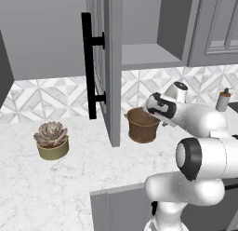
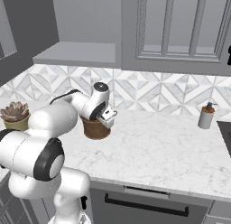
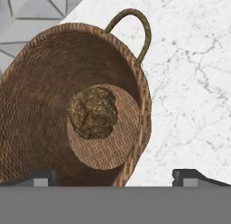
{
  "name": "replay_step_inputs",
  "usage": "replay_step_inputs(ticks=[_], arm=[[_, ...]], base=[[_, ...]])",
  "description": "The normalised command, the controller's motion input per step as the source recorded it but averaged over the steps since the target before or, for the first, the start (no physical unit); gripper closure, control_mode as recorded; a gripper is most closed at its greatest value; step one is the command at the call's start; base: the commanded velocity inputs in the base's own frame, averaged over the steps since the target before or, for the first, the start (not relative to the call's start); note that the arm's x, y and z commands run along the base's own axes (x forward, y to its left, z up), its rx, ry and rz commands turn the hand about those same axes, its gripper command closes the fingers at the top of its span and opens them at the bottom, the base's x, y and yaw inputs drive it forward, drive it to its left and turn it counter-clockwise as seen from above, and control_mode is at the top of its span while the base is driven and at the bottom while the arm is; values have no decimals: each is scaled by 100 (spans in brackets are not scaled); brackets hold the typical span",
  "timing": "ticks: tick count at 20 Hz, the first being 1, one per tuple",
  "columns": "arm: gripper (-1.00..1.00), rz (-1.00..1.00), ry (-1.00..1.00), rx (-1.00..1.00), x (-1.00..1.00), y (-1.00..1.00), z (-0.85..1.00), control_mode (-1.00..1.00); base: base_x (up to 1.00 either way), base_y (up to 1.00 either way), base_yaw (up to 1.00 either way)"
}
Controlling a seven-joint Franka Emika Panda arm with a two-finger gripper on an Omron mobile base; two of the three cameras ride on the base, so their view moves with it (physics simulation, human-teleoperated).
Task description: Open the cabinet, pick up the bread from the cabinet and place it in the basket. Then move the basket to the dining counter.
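Hovering just above the basket (image 3: 67, 105), the gripper (image 3: 115, 175) is standing with its jaws spread wide and nothing between them; in the hand view the two dark fingertips (image 3: 43, 175) are showing far apart at the bottom edge. Directly beneath the gripper, the bread (image 3: 93, 112) is lying on the woven floor of the basket, a little off centre, so the placing step looks done and the wide jaws fit a hand that is carrying nothing.

One fingertip is sitting over the basket's interior and the other over bare marble outside the near wall, which suggests the jaws are straddling the rim; that stance would suit a grip on the wall for carrying, though this is a judgement. A loop handle (image 3: 135, 31) is rising from the rim on the far side from the fingertips.

In the right base view the gripper (image 2: 109, 115) is hanging at the basket's (image 2: 95, 128) upper edge. Beyond the basket from the gripper, the cabinet door (image 1: 104, 62) is standing swung open, its black bar handle (image 1: 88, 64) facing outward, leaving the shelf bare. Farther off past the door, a potted succulent (image 1: 51, 140) is sitting on the marble countertop (image 2: 158, 146), and well away on the gripper's other side a soap dispenser (image 2: 206, 115) is standing by the tiled backsplash (image 2: 149, 94). Moving the basket to the dining counter is what remains.
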Motion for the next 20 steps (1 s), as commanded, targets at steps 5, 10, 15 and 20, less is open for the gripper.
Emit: replay_step_inputs(ticks=[5,10,15,20], arm=[[-100,0,9,0,12,1,-44,-100],[-100,0,7,0,0,12,-54,-100],[100,0,8,-3,0,88,-82,-100],[100,0,11,-5,0,68,-67,-100]], base=[[0,0,0],[0,0,0],[0,0,0],[0,0,0]])
